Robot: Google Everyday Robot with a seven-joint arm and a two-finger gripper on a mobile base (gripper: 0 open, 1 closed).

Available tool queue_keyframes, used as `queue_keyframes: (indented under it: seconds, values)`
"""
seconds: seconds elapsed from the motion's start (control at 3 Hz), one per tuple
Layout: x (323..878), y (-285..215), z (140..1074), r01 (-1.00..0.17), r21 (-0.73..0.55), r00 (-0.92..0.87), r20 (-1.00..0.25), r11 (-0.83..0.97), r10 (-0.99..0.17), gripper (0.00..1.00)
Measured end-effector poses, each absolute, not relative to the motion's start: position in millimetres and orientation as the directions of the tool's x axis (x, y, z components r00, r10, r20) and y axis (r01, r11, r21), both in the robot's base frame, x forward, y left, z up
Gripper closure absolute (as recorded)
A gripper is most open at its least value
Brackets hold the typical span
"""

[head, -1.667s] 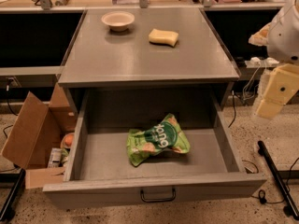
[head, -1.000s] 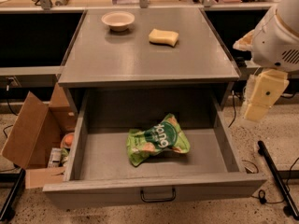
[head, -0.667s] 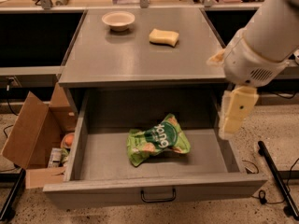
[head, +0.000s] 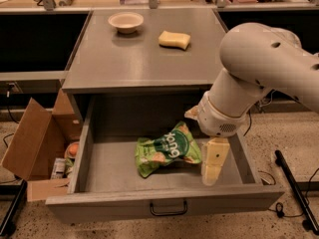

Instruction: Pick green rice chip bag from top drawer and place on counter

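Observation:
The green rice chip bag (head: 167,150) lies flat in the middle of the open top drawer (head: 99,166), white lettering up. The drawer is pulled out, its dark wire handle (head: 168,209) on the front panel. My gripper (head: 212,161) hangs inside the drawer at the right, just beside the bag's right edge, pointing down. The white arm (head: 259,68) reaches in from the right above it. The grey counter (head: 134,54) lies above and behind the drawer.
A beige bowl (head: 125,21) and a yellow sponge (head: 174,39) sit on the counter's far half. An open brown cardboard box (head: 35,143) with items stands on the floor left of the drawer. Black bars (head: 294,188) lie on the floor at the right.
The arm has swung left from the right edge of view and dropped, bringing the gripper from outside the drawer down into it beside the bag. The bag has not moved.

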State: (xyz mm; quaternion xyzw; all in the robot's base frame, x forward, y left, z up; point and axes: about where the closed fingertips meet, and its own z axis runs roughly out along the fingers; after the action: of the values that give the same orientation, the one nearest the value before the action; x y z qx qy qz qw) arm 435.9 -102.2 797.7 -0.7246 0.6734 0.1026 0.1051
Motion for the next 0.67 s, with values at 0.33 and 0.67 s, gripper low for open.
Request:
queue_keyframes:
  seconds: [0.33,0.67]
  values:
    - [436,-102,798,-0.997,-0.014,0.072,-0.29,-0.071,-0.954,0.0]
    - [468,-85,778,-0.988,-0.068,0.154,-0.254,-0.141,-0.955,0.0]
